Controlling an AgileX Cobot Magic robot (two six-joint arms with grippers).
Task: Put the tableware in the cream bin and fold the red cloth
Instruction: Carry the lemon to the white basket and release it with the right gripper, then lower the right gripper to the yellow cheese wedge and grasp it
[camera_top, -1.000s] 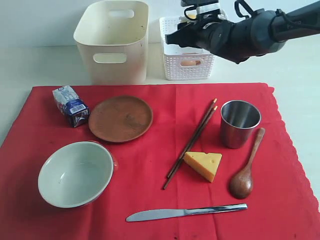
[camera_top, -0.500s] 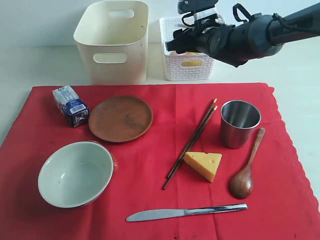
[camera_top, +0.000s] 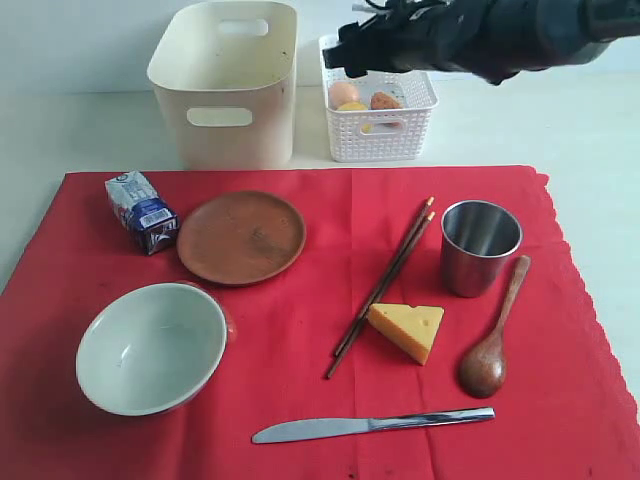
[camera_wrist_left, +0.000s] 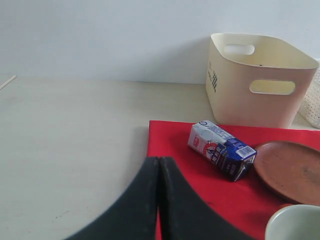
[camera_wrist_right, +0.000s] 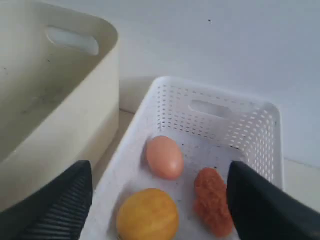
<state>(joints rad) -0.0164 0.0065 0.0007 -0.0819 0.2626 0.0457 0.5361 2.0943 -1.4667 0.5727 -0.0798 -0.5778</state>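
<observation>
Red cloth (camera_top: 300, 385) with blue-white carton (camera_top: 142, 212), its print unreadable

You have the carton (camera_top: 141, 211) at the cloth's (camera_top: 310, 400) far left, the plate (camera_top: 241, 237) just right of it and the bowl (camera_top: 150, 347) in front of both; the chopsticks (camera_top: 383, 286) lie mid-cloth with the cheese (camera_top: 406, 329) just beside them; the cup (camera_top: 480, 246) stands to their right, the spoon (camera_top: 492, 335) in front of it, the knife (camera_top: 370, 425) along the near edge. Behind your cloth, the bin (camera_top: 225, 110) stands left and the basket (camera_top: 380, 135) right; the egg (camera_top: 343, 93), lemon (camera_top: 352, 106) and nugget (camera_top: 385, 101) lie in the basket.
</observation>
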